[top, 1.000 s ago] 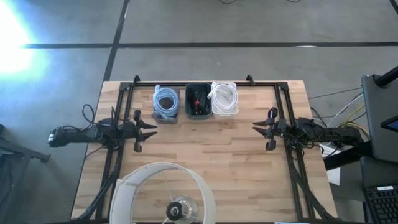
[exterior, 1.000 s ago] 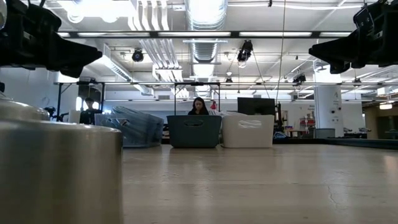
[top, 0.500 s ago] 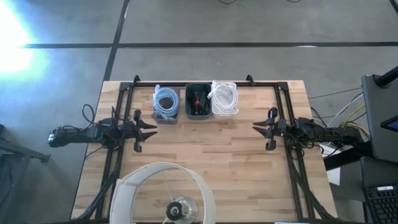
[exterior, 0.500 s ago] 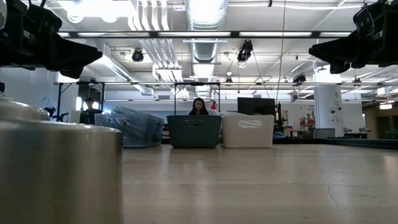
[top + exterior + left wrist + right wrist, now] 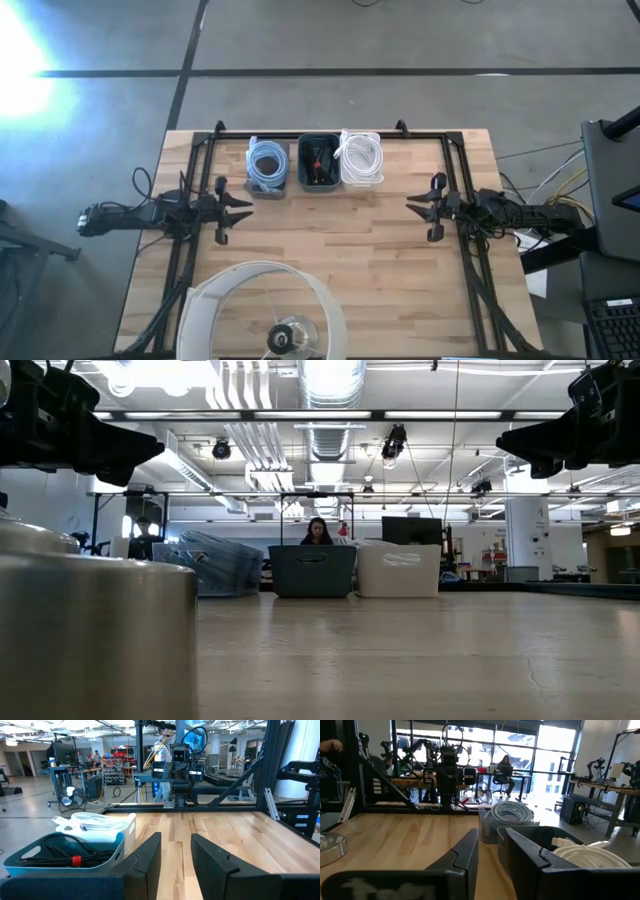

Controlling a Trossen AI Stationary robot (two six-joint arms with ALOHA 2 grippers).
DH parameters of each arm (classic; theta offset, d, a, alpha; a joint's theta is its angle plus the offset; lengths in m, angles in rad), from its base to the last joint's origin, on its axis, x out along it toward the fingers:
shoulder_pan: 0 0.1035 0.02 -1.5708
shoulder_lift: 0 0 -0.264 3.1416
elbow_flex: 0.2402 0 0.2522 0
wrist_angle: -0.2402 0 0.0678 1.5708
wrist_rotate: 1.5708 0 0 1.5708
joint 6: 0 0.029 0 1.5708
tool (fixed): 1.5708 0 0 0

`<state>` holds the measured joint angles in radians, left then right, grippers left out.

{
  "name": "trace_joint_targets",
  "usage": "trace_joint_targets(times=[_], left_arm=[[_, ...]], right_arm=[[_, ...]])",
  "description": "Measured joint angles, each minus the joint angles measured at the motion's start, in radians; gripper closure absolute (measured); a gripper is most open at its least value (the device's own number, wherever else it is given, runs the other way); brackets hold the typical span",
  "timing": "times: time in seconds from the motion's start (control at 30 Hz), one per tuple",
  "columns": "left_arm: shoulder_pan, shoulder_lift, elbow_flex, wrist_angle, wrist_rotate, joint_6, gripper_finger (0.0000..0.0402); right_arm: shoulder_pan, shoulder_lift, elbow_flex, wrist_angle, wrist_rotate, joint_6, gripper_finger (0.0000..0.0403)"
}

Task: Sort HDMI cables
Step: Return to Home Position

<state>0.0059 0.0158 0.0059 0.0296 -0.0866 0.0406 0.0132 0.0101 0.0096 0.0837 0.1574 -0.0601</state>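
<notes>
I am holding the left gripper (image 5: 244, 209) and right gripper (image 5: 414, 208) mid-left and mid-right, fingers narrowly parted and empty, while the HDMI cables (image 5: 266, 163) are lying in the bins (image 5: 318, 137) at upper centre.

The left arm (image 5: 150, 213) and right arm (image 5: 505, 211) are thin and black. Each has two flat black fingers (image 5: 145, 857). Thin black wires (image 5: 140, 182) curl beside them.

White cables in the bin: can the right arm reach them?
Probably yes. The white cables lie uncovered in their open bin, and only bare table separates it from the right arm, whose jaws stand open and empty. The left arm waits at the opposite side.
</notes>
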Motion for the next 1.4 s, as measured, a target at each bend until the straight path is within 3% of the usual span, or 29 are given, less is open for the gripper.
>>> trace_joint_targets(times=[0.77,1.4], left_arm=[[0.000,0.000,0.000,0.000,0.000,0.000,0.0291],[0.000,0.000,0.000,0.000,0.000,0.000,0.0291]], right_arm=[[0.000,-0.001,0.000,0.000,0.000,0.000,0.0340],[0.000,0.000,0.000,0.000,0.000,0.000,0.0314]])
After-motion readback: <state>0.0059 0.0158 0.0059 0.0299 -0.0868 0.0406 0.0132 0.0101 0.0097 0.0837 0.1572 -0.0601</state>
